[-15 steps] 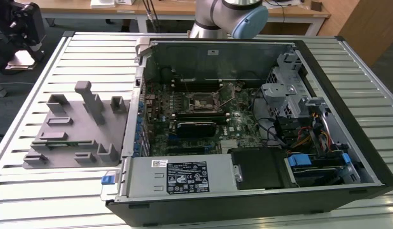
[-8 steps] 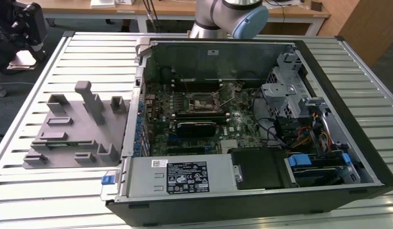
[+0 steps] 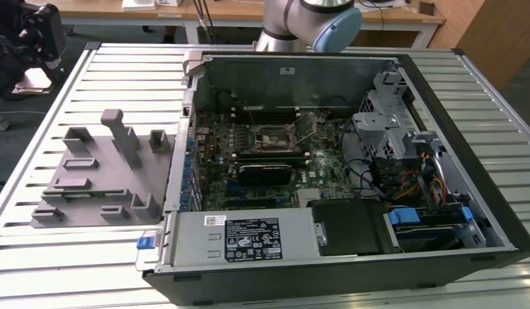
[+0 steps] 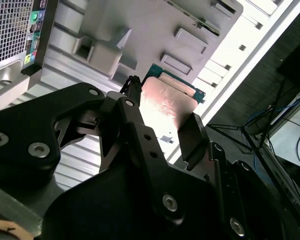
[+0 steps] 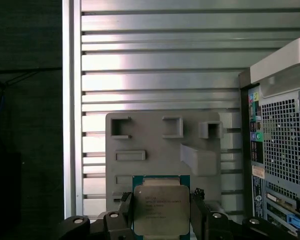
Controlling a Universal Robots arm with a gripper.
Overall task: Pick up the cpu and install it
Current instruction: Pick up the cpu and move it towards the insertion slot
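Note:
The cpu [image 5: 162,212] is a flat square chip with a silver-grey metal top and a green edge. My gripper [image 5: 161,200] is shut on it, one black finger [image 5: 125,209] on each side. In the second wrist view the cpu [image 4: 169,100] shows its shiny face between the fingertips [image 4: 132,89] of the gripper [image 4: 162,112]. It hangs high above the grey plastic tray [image 5: 160,140]. In the exterior view the black socket frame [image 3: 278,138] with its metal lever sits on the motherboard inside the open computer case [image 3: 471,161]. The arm [image 3: 312,22] enters at the back.
The grey tray [image 3: 102,174] with upright blocks lies on the slatted metal table [image 3: 42,270], at the exterior view's left of the case. The case's rear panel [image 5: 280,150] stands beside the tray. Cables, a drive cage and a power supply [image 3: 247,238] crowd the case.

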